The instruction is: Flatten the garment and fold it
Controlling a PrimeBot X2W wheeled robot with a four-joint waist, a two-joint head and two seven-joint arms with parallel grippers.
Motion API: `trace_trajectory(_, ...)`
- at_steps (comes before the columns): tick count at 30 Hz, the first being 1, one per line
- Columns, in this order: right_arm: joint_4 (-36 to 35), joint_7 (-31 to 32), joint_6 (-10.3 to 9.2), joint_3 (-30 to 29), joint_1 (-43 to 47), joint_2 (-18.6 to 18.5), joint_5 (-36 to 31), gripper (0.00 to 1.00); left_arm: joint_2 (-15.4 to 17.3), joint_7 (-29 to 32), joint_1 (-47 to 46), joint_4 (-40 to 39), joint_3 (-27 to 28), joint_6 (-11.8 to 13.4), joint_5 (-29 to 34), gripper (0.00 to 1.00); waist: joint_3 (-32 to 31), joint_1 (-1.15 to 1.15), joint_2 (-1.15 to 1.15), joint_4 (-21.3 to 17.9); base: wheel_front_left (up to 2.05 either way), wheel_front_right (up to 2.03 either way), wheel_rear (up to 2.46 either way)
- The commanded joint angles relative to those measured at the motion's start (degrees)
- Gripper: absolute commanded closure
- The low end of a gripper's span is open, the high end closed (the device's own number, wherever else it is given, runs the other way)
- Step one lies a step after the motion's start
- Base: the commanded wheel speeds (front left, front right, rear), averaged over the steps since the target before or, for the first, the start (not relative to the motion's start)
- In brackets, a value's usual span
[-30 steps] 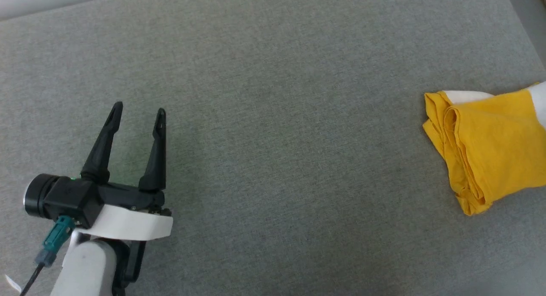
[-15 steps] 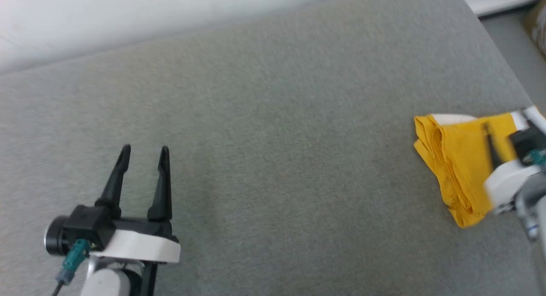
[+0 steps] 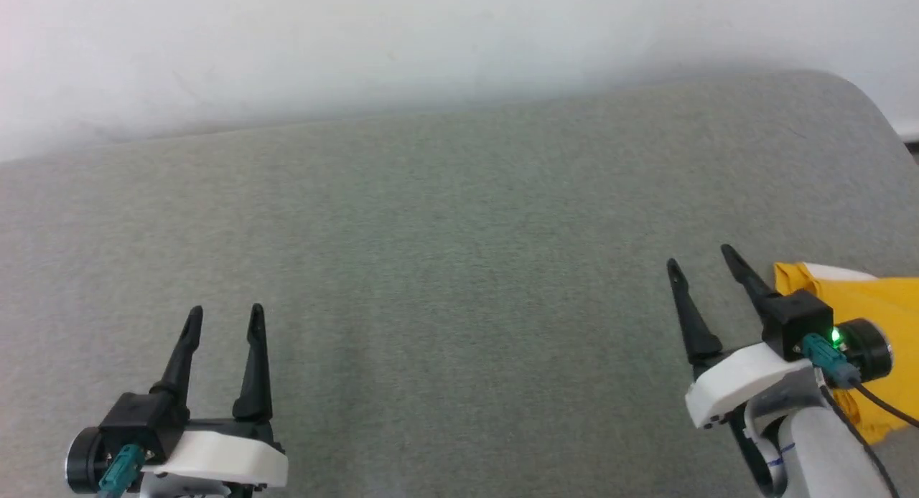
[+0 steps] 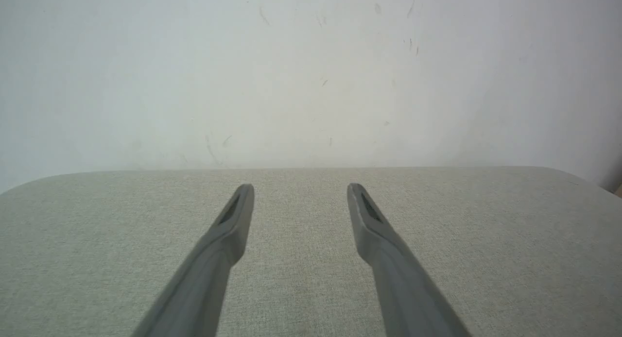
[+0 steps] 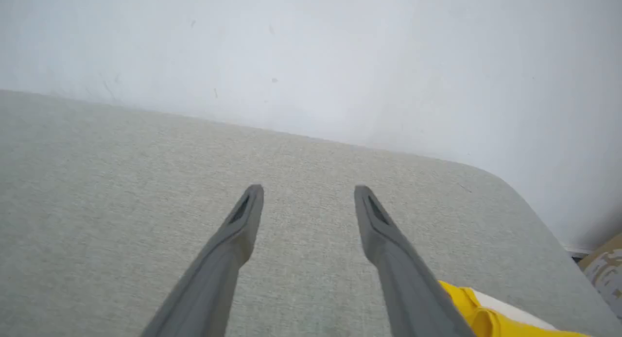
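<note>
Surface point(image 3: 445, 254): grey woven fabric covering, flat, with a rounded far right corner; its far edge meets the wall.
Wall point(image 3: 431, 46): white, matt, with faint scuffs and small dark flecks, plainest in the left wrist view.
Mottled object point(image 5: 605, 269): brown and pale, beyond the surface's right corner, cut off by the edge of the right wrist view; kind unclear.

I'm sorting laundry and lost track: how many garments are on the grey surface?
1. A yellow shirt lies at the right of the grey surface, partly behind the right gripper; more may be hidden off-frame.
</note>
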Motion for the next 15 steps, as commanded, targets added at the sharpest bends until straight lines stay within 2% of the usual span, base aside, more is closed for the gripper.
trace_trajectory(1, -1.87, -0.14, -0.11, -0.79, 1.79, 1.56, 2.14, 0.00, 0.58, -0.26, 0.85, 0.33, 0.62, 0.46, 0.33, 0.00, -3.55, 0.01, 0.00, 4.50, 0.00, 0.00, 0.00)
trace_trajectory(6, -7.79, -0.10, -0.11, -2.46, 6.09, 3.74, 4.22, 0.00, 1.49, -0.27, 2.15, 0.52, 2.25, 0.77, 0.79, 0.00, -4.56, 0.01, 0.00, 5.92, 0.00, 0.00, 0.00)
trace_trajectory(15, -16.45, 2.46, -0.11, -2.35, 13.73, 4.29, 6.57, 0.00, 2.71, -0.28, 5.49, 1.46, 4.86, -0.65, -0.51, 0.00, -6.24, 0.01, 0.00, 6.26, 0.00, 0.00, 0.00)
